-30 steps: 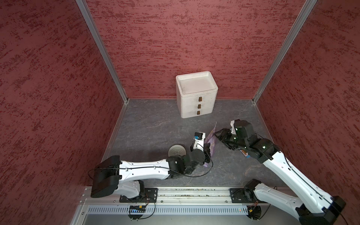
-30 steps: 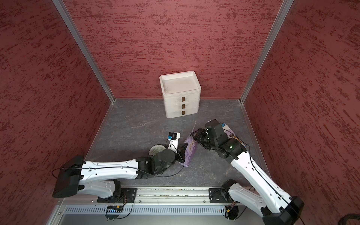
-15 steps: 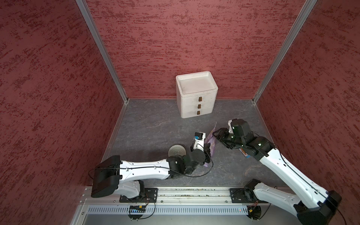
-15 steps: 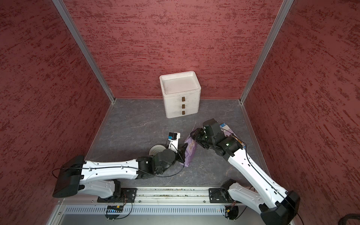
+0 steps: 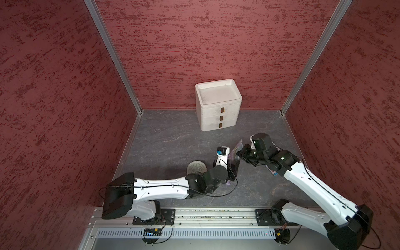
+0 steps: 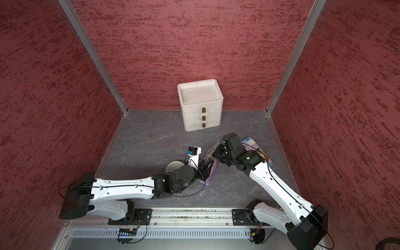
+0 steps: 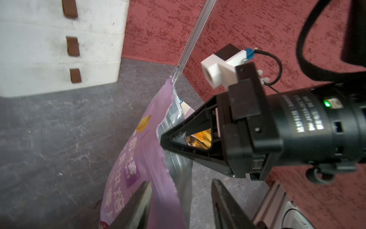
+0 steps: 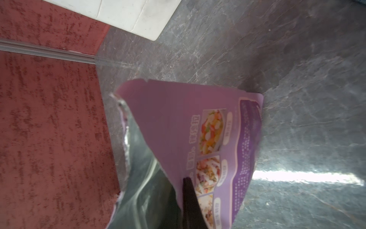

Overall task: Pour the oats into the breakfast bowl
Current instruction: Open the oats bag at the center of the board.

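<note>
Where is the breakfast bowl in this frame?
In both top views the breakfast bowl sits on the grey tabletop toward the front. It is partly hidden behind the left arm, just left of the lilac pouch.

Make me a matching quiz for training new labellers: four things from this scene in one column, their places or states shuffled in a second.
1. lilac pouch
2. breakfast bowl
3. white drawer box
4. book

A. against the back wall
B. lying under the right arm
C. top edge pinched in the right claw
D. beside the left arm

Pairs: 1-C, 2-D, 3-A, 4-B.
</note>
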`<state>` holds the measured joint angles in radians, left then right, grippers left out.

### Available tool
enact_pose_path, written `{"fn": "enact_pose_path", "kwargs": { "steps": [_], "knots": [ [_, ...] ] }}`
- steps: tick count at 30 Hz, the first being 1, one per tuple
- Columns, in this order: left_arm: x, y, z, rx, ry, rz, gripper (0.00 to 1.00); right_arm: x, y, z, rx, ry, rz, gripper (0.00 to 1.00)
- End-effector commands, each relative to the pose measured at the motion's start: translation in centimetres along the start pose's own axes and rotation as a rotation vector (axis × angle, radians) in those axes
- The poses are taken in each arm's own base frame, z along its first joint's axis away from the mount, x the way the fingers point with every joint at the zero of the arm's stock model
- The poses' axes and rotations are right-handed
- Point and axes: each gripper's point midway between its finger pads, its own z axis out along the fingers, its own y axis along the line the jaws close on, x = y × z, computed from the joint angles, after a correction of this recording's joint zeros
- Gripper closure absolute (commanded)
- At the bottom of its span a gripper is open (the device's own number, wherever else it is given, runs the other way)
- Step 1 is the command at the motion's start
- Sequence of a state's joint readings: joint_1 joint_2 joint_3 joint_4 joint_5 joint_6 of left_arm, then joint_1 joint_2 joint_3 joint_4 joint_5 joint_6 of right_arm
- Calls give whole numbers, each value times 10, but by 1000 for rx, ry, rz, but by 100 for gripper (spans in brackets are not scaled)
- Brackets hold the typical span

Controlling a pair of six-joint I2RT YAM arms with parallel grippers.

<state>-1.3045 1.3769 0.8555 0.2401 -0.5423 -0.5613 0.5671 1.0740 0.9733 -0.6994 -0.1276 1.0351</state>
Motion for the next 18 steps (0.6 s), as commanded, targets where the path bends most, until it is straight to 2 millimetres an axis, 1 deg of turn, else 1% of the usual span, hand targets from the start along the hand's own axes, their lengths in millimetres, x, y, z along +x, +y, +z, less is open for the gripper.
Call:
{"fn": "enact_pose_path", "kwargs": {
  "steps": [1,2,5,7,10,12,14,18],
  "knots": [
    [-17,-1,-9,29,-50,-6,16,-2,-17,2,55,-23,-4,100],
    [-22,3,-11,21,-62,-3,13,-2,-17,2,51,-26,-7,100],
    [-40,15,-19,-4,-106,-25,13,-2,-14,0,23,-39,-17,100],
    [-48,29,-19,-44,-103,-43,16,-4,-13,-3,3,-56,-19,100],
    [-55,45,-13,-90,-47,-76,20,-4,-13,-7,-18,-74,-18,100],
    [-59,48,-7,-82,8,-90,22,-5,-12,-9,-28,-82,-19,100],
    [-59,42,-1,-38,62,-93,24,-5,-12,-10,-31,-88,-22,100],
    [-47,36,6,25,196,-100,26,-7,-9,-12,-37,-94,-34,100]
  ]
}}
